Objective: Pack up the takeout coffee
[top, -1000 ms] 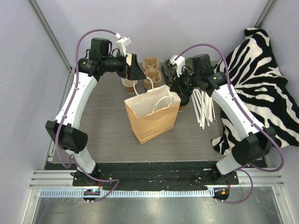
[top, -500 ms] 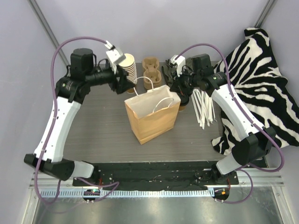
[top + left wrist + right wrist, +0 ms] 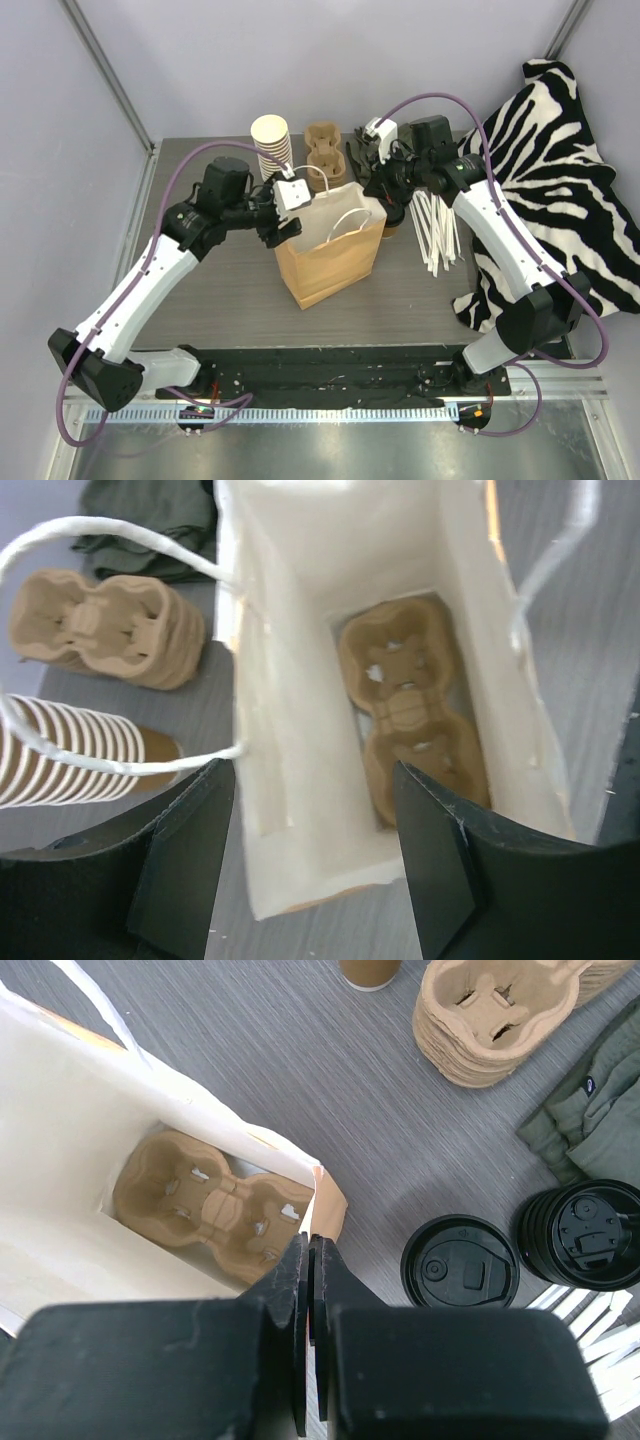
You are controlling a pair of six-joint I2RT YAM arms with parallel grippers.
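Observation:
The takeout coffee (image 3: 460, 1260), a brown cup under a black lid, stands on the table right of the paper bag (image 3: 325, 255); in the top view (image 3: 391, 226) my right arm mostly hides it. My right gripper (image 3: 310, 1255) is shut, its tips pinching the bag's rear right corner. My left gripper (image 3: 315, 865) is open and empty, its fingers (image 3: 185, 860) straddling the bag's left wall (image 3: 290, 780). A cardboard cup carrier (image 3: 410, 715) lies at the bottom of the open bag and also shows in the right wrist view (image 3: 210, 1210).
A tall stack of lidless cups (image 3: 272, 145) and a stack of carriers (image 3: 322, 150) stand behind the bag. A stack of loose black lids (image 3: 590, 1235), a dark green cloth (image 3: 600, 1110), white stirrers (image 3: 435, 230) and a zebra cloth (image 3: 560, 180) are on the right.
My left arm has swung from the cup stack at the back forward and right to the bag's left edge. The right arm and the bag have not moved.

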